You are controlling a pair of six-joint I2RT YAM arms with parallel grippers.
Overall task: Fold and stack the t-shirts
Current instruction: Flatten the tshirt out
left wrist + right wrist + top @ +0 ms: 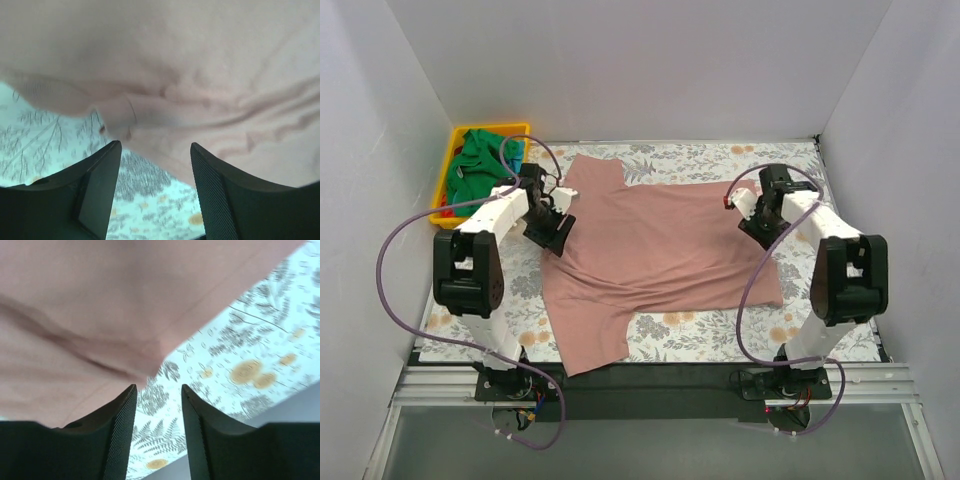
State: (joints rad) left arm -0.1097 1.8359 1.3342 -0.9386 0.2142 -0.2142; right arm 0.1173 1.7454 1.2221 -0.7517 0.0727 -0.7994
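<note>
A large dusty-pink t-shirt [655,255] lies spread flat on the floral table cover [720,330], with one sleeve toward the front and one toward the back. My left gripper [553,232] is open just over the shirt's left edge; the left wrist view shows the pink fabric [200,75] with its collar fold ahead of the empty fingers [100,190]. My right gripper [756,232] is open at the shirt's right edge; the right wrist view shows the hem [100,315] just ahead of the empty fingers [120,440]. A green shirt [480,165] and some red fabric [448,212] lie in the bin.
A yellow plastic bin [451,158] stands at the back left corner, beside the left arm. White walls close in the table on three sides. The floral cover shows in the right wrist view [250,365] right of the shirt.
</note>
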